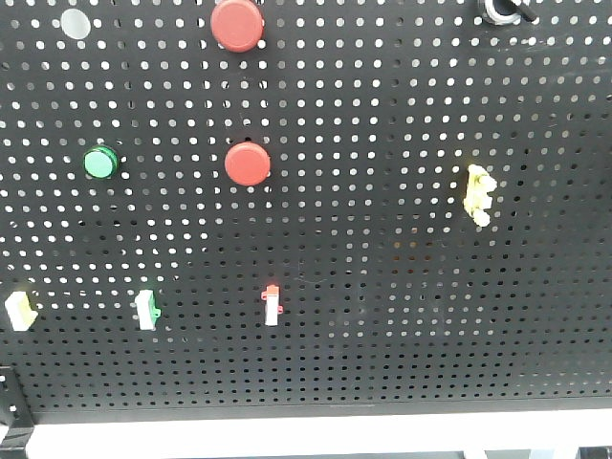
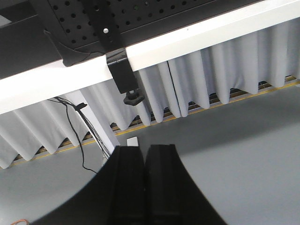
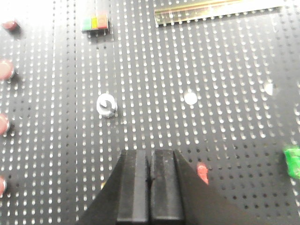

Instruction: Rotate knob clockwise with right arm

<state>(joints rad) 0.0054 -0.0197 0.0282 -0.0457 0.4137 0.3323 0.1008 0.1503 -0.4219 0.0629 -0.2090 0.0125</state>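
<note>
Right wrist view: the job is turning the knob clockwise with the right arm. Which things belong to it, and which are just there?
Job: silver knob; right gripper, shut, not yet touching it.
Just there: red buttons, pale disc, green part, red-yellow-green block, pegboard.

Black pegboard [image 1: 402, 316] dotted with pale holes — red button [image 1: 249, 164], green button [image 1: 99, 162], silver-grey knob [image 3: 107, 104].

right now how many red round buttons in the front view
2: one red button at the top edge, another lower, right of the green button. Others may be off-frame.
</note>
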